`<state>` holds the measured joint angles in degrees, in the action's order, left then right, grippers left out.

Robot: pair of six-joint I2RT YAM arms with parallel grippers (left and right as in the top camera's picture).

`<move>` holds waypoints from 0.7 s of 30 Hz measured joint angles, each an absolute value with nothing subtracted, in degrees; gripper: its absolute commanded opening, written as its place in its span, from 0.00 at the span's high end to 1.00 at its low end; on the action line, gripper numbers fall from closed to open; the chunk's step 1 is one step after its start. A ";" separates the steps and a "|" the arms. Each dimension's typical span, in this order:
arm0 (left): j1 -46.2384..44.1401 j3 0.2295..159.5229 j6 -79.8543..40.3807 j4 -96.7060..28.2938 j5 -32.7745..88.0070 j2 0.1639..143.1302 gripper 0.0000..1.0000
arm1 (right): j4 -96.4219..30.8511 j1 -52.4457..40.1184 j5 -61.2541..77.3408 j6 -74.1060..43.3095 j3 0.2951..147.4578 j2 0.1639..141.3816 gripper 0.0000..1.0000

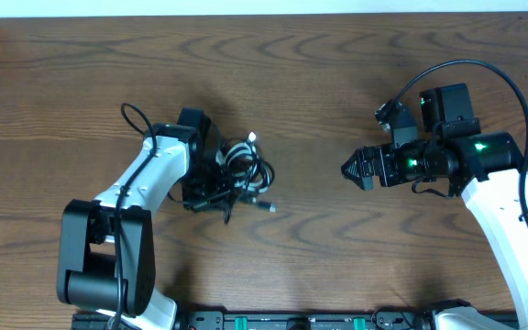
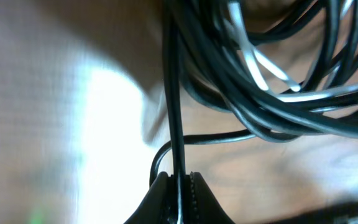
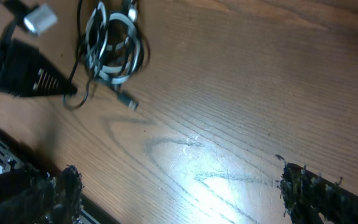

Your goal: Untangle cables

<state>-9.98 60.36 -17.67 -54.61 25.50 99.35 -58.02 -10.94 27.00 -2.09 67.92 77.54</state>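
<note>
Several cables (image 1: 248,165) lie knotted on the tabletop (image 1: 337,73), left of centre. The left tool (image 2: 179,179) is clamped on one black strand (image 2: 174,93). The right tool (image 1: 354,170) gapes wide, well apart. Best approach: draw the strand out slowly while the right pins the bundle.

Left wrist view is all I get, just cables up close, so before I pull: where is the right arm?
Observer: The right gripper is off to the right of the cables, well apart, pointing at them.
Operator: Holding anything?
Observer: No. In the right wrist view its fingers stand wide apart over bare table.
Operator: Any loose ends?
Observer: One small plug lies on the table beside the cables, on the side nearest the robot's base.
</note>
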 measured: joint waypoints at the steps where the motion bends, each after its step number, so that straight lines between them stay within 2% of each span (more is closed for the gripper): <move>1: -9.98 60.36 -17.37 -56.47 25.65 99.35 0.93 | -58.02 -10.94 27.00 -2.09 67.92 77.54 0.01; 8: -9.98 60.34 -15.11 -63.53 26.24 99.35 0.92 | -58.02 -10.94 27.00 -2.09 67.92 77.54 0.01; 9: -9.98 60.34 -14.96 -63.96 26.26 99.35 0.79 | -58.02 -10.94 27.00 -2.09 67.92 77.54 0.01; 10: -9.98 60.34 -14.72 -64.36 26.26 99.35 0.60 | -58.02 -10.94 27.00 -2.09 67.92 77.54 0.01; 12: -9.98 60.34 -14.50 -64.82 26.39 99.35 0.38 | -58.02 -10.94 26.98 -2.09 67.92 77.54 0.01; 13: -9.98 60.34 -14.59 -65.06 26.46 99.35 0.32 | -58.02 -10.94 27.00 -2.09 67.92 77.54 0.01; 16: -9.98 60.34 -14.39 -65.52 26.57 99.35 0.23 | -58.02 -10.94 27.00 -2.09 67.92 77.54 0.01; 19: -9.98 60.31 -14.35 -63.77 26.61 99.35 0.22 | -58.04 -10.94 27.00 -2.09 67.92 77.54 0.01; 21: -9.98 60.31 -14.31 -62.06 26.63 99.35 0.13 | -58.02 -10.94 27.00 -2.09 67.92 77.54 0.01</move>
<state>-9.98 60.31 -14.31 -62.06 26.63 99.35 -58.02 -10.94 27.00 -2.09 67.92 77.54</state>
